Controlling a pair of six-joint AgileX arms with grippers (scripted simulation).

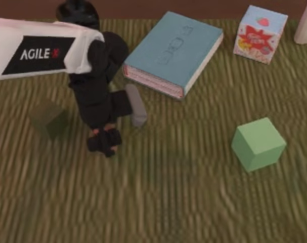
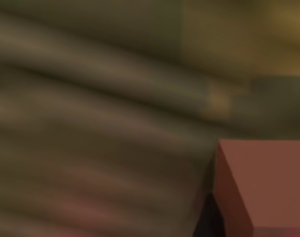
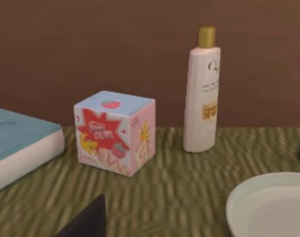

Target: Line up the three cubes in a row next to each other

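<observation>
The small salmon-red cube [image 2: 263, 187] fills the near corner of the left wrist view, with a dark finger [image 2: 209, 219] against its side. In the top view my left gripper [image 1: 103, 142] is shut on it at left of centre, and only a sliver of the red cube [image 1: 95, 131] shows. The dark olive cube [image 1: 49, 119] sits just left of that gripper. Far to the right, apart from both, stands the largest cube, the light green one [image 1: 258, 143]. My right arm is parked outside the top view.
A teal book [image 1: 173, 53] lies at the back centre, with a grey oblong part of my left arm in front of it. The printed carton [image 1: 259, 33] and a white bottle [image 3: 201, 94] stand at the back right. A white plate [image 3: 268, 207] is near the right arm.
</observation>
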